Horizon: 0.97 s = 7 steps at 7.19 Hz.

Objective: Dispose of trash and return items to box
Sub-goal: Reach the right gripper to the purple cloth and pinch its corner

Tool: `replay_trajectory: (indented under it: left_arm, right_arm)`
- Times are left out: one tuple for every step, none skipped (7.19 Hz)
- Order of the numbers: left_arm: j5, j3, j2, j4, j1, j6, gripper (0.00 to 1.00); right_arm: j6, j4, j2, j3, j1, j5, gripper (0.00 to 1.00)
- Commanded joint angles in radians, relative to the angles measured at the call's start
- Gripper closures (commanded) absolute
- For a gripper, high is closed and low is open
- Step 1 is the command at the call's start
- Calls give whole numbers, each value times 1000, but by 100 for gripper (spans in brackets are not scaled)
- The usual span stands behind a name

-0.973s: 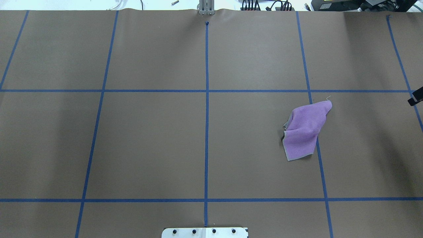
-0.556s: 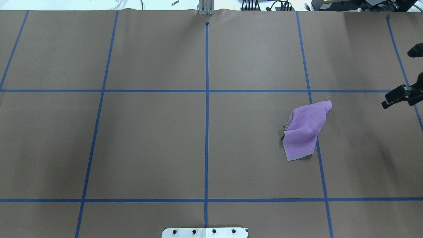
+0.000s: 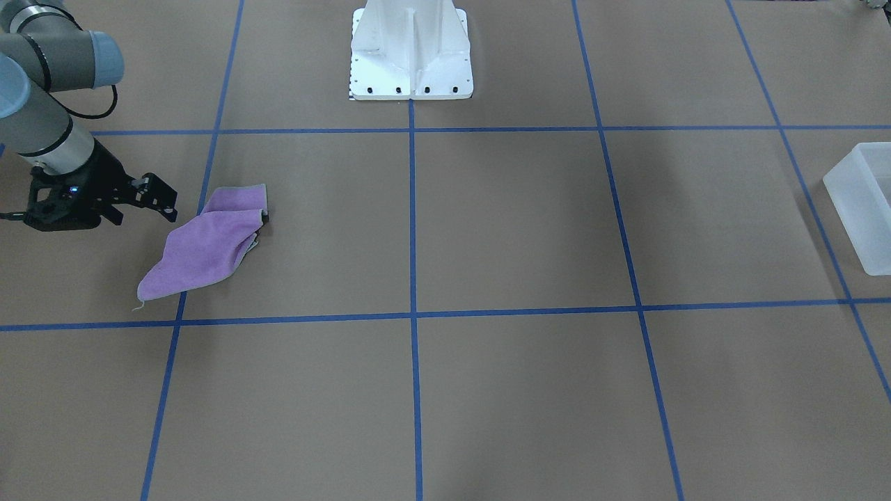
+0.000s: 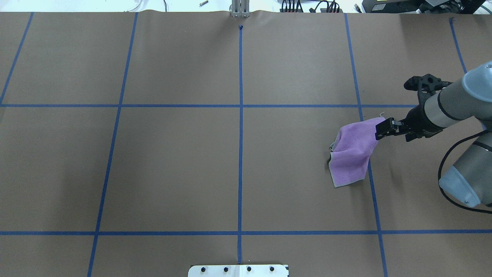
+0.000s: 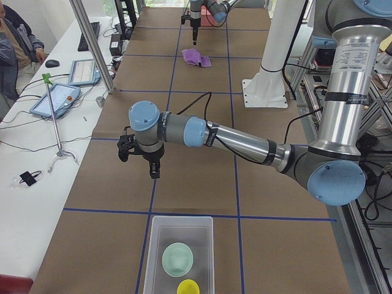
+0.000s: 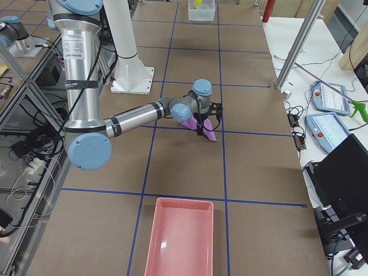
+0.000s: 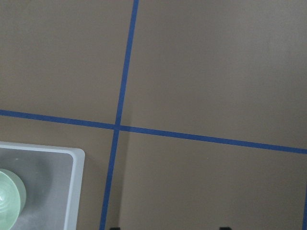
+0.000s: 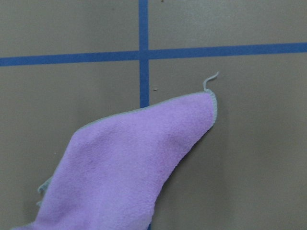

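The rectangular translucent frosted-white plastic bin (image 5: 181, 218) stands on the brown paper-covered table (image 4: 173, 161), at the end on the robot's left. Both items are inside it. The small round pale green bowl (image 5: 177, 258) sits about in the middle, and the bright yellow tapered plastic cup (image 5: 188, 286) is just beside the bowl.

The left gripper (image 5: 153, 171) hangs over bare table near the bin, pointing down. Its wrist camera catches two dark fingertips (image 7: 115, 228) at the bottom edge of its view. They stand wide apart, with only brown paper and blue tape lines (image 4: 240, 154) beyond them. So its jaws are spread wide, and they hold and touch nothing.

The right gripper (image 4: 383, 129) is toward the other end of the table, over one corner of a crumpled purple microfibre cloth (image 4: 351, 154). The cloth lies on the table across a tape line, a loose thread trailing from that corner. This gripper's jaws are wide open, and they do not touch the cloth.

A shallow pink rectangular tray (image 6: 179, 241) sits at the table's right end, well apart from the cloth. The white metal robot base (image 3: 411, 49) stands at the middle of the robot's side.
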Motion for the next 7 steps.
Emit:
replay_trajectory:
  left_arm:
    - [0, -6, 3, -2, 5, -4, 25]
    - [0, -9, 21, -13, 5, 4, 25]
    - [0, -12, 29, -20, 5, 3, 25]
    - [0, -27, 37, -18, 5, 3, 25]
    - [0, -32, 44, -18, 3, 3, 25]
    - [0, -46, 50, -18, 3, 3, 25]
    - [0, -51, 52, -16, 3, 1, 25]
  right_arm:
    - [100, 4, 18, -8, -40, -10, 0]
    - [146, 4, 56, -42, -40, -9, 0]
    - [196, 4, 80, -74, -39, -10, 0]
    - [198, 5, 84, -96, -40, -12, 0]
    - [197, 5, 88, -123, -42, -15, 5]
    - [203, 4, 99, -119, -42, -10, 84]
    - [203, 4, 99, -122, -42, -9, 100]
